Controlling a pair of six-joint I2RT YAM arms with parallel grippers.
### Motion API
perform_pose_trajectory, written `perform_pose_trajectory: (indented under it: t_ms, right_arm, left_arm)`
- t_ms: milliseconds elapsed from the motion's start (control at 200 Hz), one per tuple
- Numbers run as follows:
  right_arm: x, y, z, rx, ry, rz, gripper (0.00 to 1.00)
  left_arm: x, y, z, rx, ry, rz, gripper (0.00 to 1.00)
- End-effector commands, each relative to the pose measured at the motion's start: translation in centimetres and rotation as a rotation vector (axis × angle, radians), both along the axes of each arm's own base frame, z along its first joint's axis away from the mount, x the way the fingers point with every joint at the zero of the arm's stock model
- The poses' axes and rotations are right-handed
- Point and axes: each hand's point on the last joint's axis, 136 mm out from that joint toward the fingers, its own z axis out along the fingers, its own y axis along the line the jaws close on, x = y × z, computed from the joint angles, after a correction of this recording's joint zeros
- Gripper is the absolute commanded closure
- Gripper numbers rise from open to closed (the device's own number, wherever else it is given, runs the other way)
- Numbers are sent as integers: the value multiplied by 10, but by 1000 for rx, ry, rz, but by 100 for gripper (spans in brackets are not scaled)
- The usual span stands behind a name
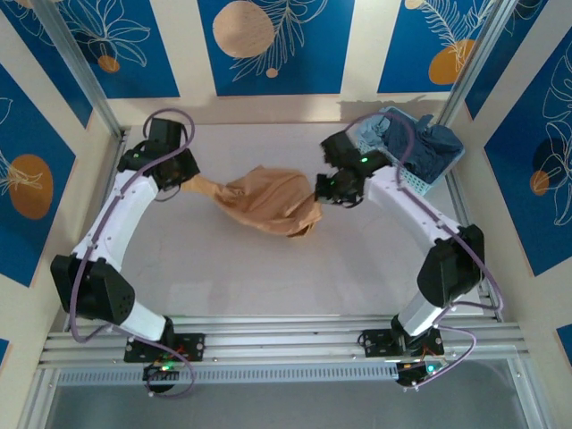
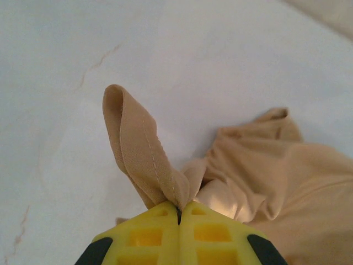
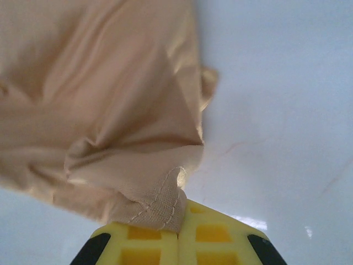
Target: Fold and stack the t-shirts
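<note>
Left gripper [image 2: 179, 207] and right gripper [image 3: 179, 218] are each clamping the tan t-shirt [image 1: 268, 204], which is hanging bunched between them over the table [image 1: 268, 277].
Overhead, the blue t-shirt [image 1: 431, 143] is sitting in the basket [image 1: 418, 185] at far right; the wrist cameras are showing stitched hems pinched between yellow fingers [image 2: 149, 237].

Both arms rose from their bases with elbows pushed outward and wrists turned in toward each other. The left gripper [image 1: 189, 183] pressed its yellow fingers [image 2: 154, 234] together on the tan t-shirt [image 1: 268, 204]. The right gripper [image 1: 323, 189] pinched the opposite edge.
</note>
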Motion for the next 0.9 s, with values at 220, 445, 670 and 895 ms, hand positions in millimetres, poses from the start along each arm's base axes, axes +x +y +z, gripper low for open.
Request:
perform_pose_trajectory:
  t_ms: [220, 445, 670, 895]
  right_arm:
    - [69, -61, 135, 170, -265, -155, 100]
    - [89, -51, 208, 292, -429, -95, 100]
    - [93, -79, 271, 416, -597, -154, 100]
    - [113, -81, 297, 570, -625, -81, 100]
  left_arm:
    - [42, 13, 112, 45, -245, 37, 100]
    - [64, -15, 184, -94, -465, -65, 100]
    - [93, -41, 225, -210, -589, -146, 100]
    - [110, -28, 283, -168, -767, -128, 100]
